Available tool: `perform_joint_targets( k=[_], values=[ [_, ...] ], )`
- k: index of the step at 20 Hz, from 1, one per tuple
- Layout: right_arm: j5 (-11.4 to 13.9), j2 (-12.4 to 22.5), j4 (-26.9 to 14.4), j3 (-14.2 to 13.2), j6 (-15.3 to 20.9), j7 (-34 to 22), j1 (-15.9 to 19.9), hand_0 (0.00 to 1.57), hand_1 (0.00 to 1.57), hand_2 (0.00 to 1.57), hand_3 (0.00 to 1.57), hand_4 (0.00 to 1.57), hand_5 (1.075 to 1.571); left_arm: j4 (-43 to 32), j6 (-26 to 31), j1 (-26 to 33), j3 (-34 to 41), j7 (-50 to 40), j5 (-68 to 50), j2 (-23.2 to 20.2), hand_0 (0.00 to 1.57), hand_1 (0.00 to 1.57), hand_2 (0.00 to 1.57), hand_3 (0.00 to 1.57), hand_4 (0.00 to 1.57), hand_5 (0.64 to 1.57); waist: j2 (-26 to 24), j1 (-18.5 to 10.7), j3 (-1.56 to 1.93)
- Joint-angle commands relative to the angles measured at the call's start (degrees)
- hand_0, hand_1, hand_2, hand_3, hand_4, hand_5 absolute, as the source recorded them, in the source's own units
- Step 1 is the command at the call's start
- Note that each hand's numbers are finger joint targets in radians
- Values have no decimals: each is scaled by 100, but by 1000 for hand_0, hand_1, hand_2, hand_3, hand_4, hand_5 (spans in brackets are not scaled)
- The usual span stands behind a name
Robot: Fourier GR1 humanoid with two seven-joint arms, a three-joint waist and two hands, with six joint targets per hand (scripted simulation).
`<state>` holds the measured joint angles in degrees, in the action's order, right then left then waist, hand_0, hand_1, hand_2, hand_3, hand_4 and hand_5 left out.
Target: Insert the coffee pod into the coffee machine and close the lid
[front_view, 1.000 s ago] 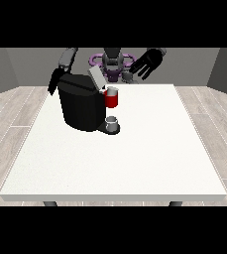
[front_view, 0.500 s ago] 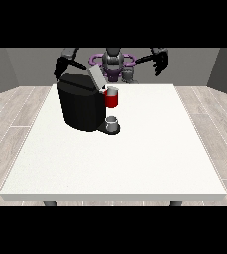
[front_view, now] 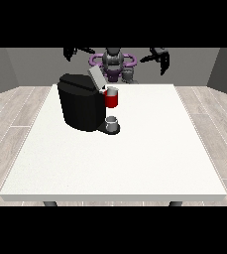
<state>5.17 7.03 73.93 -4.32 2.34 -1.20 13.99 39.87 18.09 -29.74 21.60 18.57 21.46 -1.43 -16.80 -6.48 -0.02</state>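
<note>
On the white desk (front_view: 135,163) the black coffee machine (front_view: 83,106) stood with its lid (front_view: 96,77) raised, both hands, at the view's left (front_view: 75,51) and right (front_view: 159,54), lifted clear, their fingers too small to tell.

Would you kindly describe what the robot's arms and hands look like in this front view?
Both arms are dark, slim and segmented, joining a grey torso with a purple ring around it. Each ends in a black hand: the hand at the view's left and the hand at the view's right. No cables, markings or sleeves can be made out.
</note>
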Motion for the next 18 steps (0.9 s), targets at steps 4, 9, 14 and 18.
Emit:
perform_joint_targets(
  k=[4, 9, 14, 18],
  values=[
    [-199, 503, -287, -464, -256, -27, 499, 0, 0, 0, 0, 0, 1571, 905, 55, 334, -655, -433, -698, 139, 0, 0, 0, 0, 385, 1571, 223, -432, 5],
    [-561, 619, -618, -746, -430, -371, 932, 0, 0, 0, 0, 175, 1571, 1523, 23, 544, -961, -780, -1002, 140, 0, 0, 0, 0, 366, 1571, 483, -578, 5],
    [-941, 558, -873, -1033, -371, -429, 1399, 0, 0, 0, 0, 92, 1571, 2170, 2, 501, -936, -1029, -1052, 141, 0, 0, 0, 0, 356, 1571, 964, -632, 4],
    [-867, 292, -1017, -835, -174, -498, 1599, 0, 0, 0, 0, 168, 1571, 2485, -80, 1038, -1141, -596, -1128, 27, 0, 0, 0, 0, 282, 1571, 1278, -534, 2]
  ],
)
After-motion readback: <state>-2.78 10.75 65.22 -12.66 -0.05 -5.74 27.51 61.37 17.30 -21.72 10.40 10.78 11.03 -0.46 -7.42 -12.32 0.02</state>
